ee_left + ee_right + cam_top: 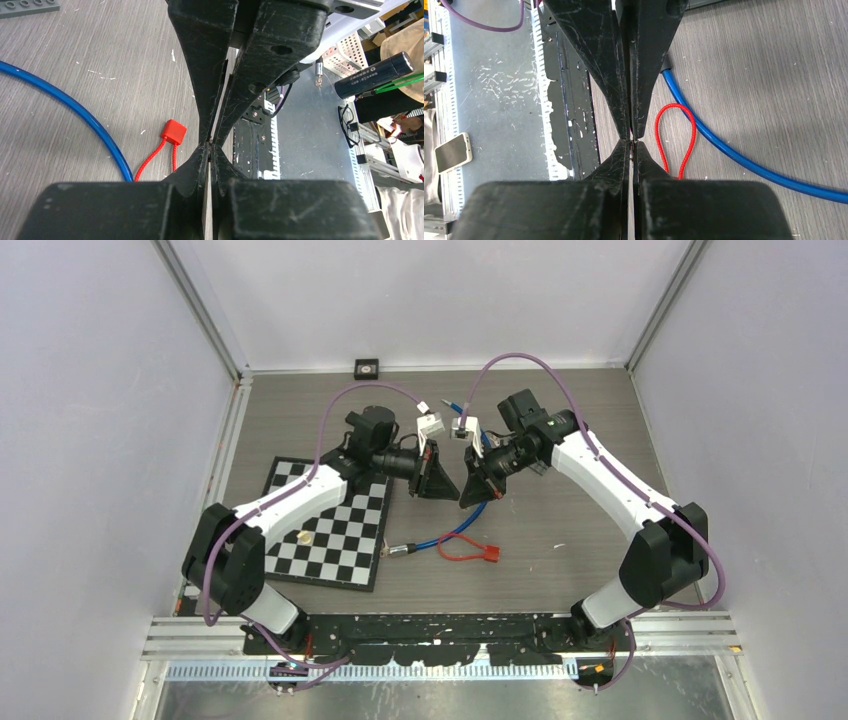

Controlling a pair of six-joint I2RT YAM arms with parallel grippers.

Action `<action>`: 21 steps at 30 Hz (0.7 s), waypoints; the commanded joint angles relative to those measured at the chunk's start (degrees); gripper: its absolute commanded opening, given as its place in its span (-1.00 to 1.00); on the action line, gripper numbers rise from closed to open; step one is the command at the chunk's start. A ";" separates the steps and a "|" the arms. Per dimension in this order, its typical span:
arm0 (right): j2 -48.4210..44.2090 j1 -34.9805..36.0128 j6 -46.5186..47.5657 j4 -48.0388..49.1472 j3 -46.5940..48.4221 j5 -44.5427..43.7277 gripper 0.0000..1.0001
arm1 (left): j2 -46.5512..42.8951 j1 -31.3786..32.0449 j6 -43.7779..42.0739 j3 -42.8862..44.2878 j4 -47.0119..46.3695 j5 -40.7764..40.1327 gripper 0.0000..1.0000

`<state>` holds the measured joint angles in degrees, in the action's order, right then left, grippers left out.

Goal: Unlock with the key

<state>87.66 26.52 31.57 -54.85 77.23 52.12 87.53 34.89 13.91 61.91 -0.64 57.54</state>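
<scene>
— Matt, hard, scored with pale scuffs all over: black plastic fingers [192, 172] of the left pincer [209, 146].
— Same worn black plastic on the right pincer [631, 141]. Beneath both, grey wood-grain tabletop [774, 75]: dull, finely ridged, flecked with white.
— Left of the left pincer's tips, blue plastic-sheathed cable [65, 101], smooth and glossy. Just beside it, red braided cloth cord [150, 160], rough-woven, ending in a square red plastic tag [173, 131] with a satin look.
— Left of the right pincer, bare grey sheet metal [489, 75]: dull, scratched, speckled white.
</scene>
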 commanded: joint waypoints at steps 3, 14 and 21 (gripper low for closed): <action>-2.63 0.20 -0.66 1.97 -0.42 -0.82 -0.99 | 0.37 0.43 0.99 -0.59 -3.14 1.77 -1.00; -3.52 -0.60 -2.92 4.53 -1.30 -2.03 -0.76 | -1.24 0.43 2.03 -2.57 -5.11 1.36 -1.00; -5.06 -2.85 -4.54 6.24 -2.44 -2.37 0.03 | -3.37 0.20 2.40 -3.91 -7.21 0.35 -1.00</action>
<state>85.69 24.97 28.23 -51.44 74.94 49.78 87.42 35.03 15.88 58.52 -4.25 57.60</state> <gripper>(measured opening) 0.424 0.009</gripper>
